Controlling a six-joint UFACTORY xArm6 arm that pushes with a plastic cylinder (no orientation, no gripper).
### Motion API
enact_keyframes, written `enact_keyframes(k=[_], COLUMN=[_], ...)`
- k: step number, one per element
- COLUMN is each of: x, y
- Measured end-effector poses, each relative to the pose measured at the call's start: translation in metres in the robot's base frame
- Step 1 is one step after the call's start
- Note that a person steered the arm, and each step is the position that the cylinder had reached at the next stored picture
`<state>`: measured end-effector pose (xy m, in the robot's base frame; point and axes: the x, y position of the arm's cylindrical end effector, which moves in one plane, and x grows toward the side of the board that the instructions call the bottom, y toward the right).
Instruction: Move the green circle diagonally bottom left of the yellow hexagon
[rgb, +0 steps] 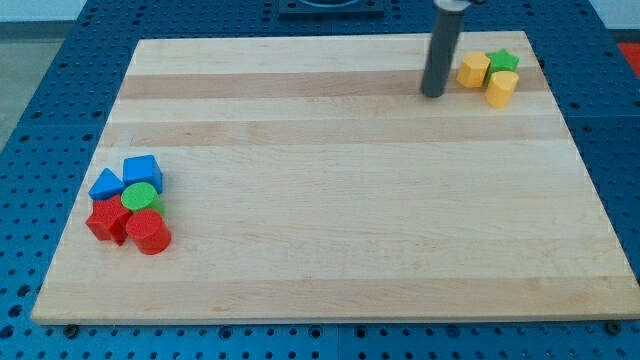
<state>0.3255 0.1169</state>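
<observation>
The green circle (141, 197) lies in a tight cluster at the view's lower left, touching a blue cube (143, 170), a blue triangle (105, 184), a red star-like block (108, 220) and a red cylinder (149, 232). The yellow hexagon (474, 70) sits at the view's upper right, next to a green star (503, 62) and a yellow cylinder (501, 88). My tip (433, 94) rests on the board just left of the yellow hexagon, with a small gap between them, and far from the green circle.
The wooden board (330, 250) lies on a blue perforated table (40, 110). The right-hand cluster sits close to the board's top right corner; the left-hand cluster sits near the board's left edge.
</observation>
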Motion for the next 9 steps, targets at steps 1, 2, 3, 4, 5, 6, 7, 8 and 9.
enact_keyframes(k=[1,2,3,4,5,6,7,8,9], x=[0.012,0.019,0.02,0.02,0.02,0.02,0.02,0.033,0.063], y=[-0.037,-0.064,-0.086,-0.106,-0.126,-0.147,-0.175,-0.222,-0.265])
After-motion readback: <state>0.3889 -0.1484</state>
